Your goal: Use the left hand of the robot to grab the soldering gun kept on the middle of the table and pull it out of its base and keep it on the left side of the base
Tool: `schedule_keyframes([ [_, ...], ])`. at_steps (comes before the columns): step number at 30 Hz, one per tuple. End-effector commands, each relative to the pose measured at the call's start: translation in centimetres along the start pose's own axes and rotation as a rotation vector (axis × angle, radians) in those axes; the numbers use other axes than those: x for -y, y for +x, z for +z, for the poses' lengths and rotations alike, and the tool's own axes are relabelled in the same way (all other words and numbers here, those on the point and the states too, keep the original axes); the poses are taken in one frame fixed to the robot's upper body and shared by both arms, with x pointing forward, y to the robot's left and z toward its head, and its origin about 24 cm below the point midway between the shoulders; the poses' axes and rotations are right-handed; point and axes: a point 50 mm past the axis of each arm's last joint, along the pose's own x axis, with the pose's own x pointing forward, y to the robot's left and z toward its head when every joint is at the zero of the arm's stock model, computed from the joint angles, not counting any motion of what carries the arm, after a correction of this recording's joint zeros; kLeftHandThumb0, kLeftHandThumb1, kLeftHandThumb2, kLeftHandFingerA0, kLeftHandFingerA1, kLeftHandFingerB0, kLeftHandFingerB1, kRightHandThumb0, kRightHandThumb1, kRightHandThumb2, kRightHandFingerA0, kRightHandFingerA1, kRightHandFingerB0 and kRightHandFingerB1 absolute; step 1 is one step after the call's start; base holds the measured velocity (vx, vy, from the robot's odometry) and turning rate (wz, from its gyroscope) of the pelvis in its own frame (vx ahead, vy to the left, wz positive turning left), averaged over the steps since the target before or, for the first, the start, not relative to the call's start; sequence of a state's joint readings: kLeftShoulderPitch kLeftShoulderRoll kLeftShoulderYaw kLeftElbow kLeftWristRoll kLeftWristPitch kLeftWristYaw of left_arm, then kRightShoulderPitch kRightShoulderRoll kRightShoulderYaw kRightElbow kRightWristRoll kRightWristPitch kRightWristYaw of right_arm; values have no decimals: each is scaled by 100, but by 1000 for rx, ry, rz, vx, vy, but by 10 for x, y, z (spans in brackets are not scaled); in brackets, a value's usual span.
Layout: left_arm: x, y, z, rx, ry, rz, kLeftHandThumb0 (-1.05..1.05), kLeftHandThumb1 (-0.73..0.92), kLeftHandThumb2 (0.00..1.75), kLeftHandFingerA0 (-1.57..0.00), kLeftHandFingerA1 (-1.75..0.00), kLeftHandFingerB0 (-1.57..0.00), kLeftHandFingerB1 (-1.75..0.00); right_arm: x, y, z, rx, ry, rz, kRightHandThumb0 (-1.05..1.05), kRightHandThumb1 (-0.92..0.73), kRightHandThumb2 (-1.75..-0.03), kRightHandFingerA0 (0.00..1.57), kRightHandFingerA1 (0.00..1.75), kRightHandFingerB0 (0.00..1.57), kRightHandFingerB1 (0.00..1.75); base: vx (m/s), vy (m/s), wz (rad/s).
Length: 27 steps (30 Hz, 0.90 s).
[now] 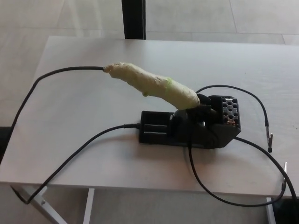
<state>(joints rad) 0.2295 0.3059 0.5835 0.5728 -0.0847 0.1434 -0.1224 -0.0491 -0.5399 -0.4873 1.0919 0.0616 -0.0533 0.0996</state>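
Tape-wrapped soldering gun (149, 85) sits slotted in its black base (191, 128); neither hand visible

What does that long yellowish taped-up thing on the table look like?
The long soldering gun wrapped in pale yellowish tape, with one green strip, sits tilted in the black plastic base mid-table, its tip end down in the holder. A black cable leaves its upper end leftward. No hand touches it.
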Motion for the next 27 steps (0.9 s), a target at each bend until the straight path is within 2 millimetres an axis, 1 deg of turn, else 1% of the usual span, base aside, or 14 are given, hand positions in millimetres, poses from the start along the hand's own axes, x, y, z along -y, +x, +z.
schedule_keyframes([
  [1, -26, -1, 41, 92, -288, 72, -70, 57, 59, -90, -90, -77, -82, 35, 0, 21, 97, 209, -90, -105, -52, -124, 99, 143, 8, 91, 0, 0, 0],
  [4, -27, 0, 64, 162, -265, 46, -73, 61, 60, -91, -77, -74, -70, 34, 0, 17, 89, 205, -84, -105, -51, -125, 100, 143, 9, 92, 0, 0, 0],
  [5, -25, 2, 85, 228, -243, 20, -75, 46, 98, -96, -78, -83, -73, 34, 0, 16, 88, 195, -86, -105, -68, -81, 70, 175, 7, 130, 0, 0, 0],
  [6, -21, 1, 100, 262, -239, 11, -75, 59, 58, -108, -69, -92, -63, 35, -1, 16, 87, 195, -84, -70, -24, -110, 120, 141, 2, 77, 0, 0, 8],
  [8, -9, -3, 144, 388, -180, -75, -67, 48, 98, -86, -75, -78, -69, 33, 0, 17, 93, 225, -71, -105, -51, -126, 102, 143, 8, 92, 0, 0, 3],
  [10, -3, -6, 167, 449, -167, -106, -69, 65, 60, -82, -66, -78, -56, 33, 0, 18, 92, 223, -67, -105, -52, -126, 99, 142, 9, 93, 0, 0, 0],
  [17, 31, -34, 244, 666, -70, -226, -46, 76, 61, -49, -52, -40, -44, 34, 1, 19, 79, 197, -70, -105, -50, -126, 102, 142, 5, 90, 0, 0, 0],
  [18, 46, -52, 274, 755, 8, -274, -37, 81, 64, -45, -55, -35, -45, 33, 1, 18, 75, 188, -63, -105, -57, -98, 89, 152, 0, 145, 0, 0, 0],
  [19, 57, -64, 297, 812, 64, -295, -39, 76, 61, -51, -54, -39, -44, 33, 1, 17, 68, 191, -62, -105, -49, -125, 94, 130, 7, 93, 0, 0, 0],
  [22, 77, -88, 337, 939, 166, -357, -44, 72, 59, -55, -51, -39, -42, 33, 1, 18, 65, 178, -58, -105, -49, -128, 97, 131, 3, 91, 0, 0, 2],
  [23, 82, -93, 344, 966, 190, -368, -47, 72, 60, -55, -49, -37, -40, 33, 1, 19, 69, 171, -56, -105, -60, -92, 87, 155, 0, 141, 0, 0, 0],
  [24, 90, -102, 356, 1024, 231, -382, -53, 56, 90, -49, -61, -34, -53, 34, 1, 20, 68, 164, -58, -105, -50, -128, 96, 132, 4, 91, 0, 0, 0],
  [26, 105, -120, 372, 1074, 253, -416, -53, 53, 92, -52, -66, -41, -56, 34, 1, 19, 69, 163, -56, -105, -58, -95, 90, 151, 0, 146, 0, 0, 0],
  [27, 117, -133, 382, 1105, 285, -447, -53, 53, 92, -52, -67, -40, -56, 34, 1, 20, 70, 153, -54, -103, -48, -126, 90, 130, 10, 93, 0, 0, 0],
])
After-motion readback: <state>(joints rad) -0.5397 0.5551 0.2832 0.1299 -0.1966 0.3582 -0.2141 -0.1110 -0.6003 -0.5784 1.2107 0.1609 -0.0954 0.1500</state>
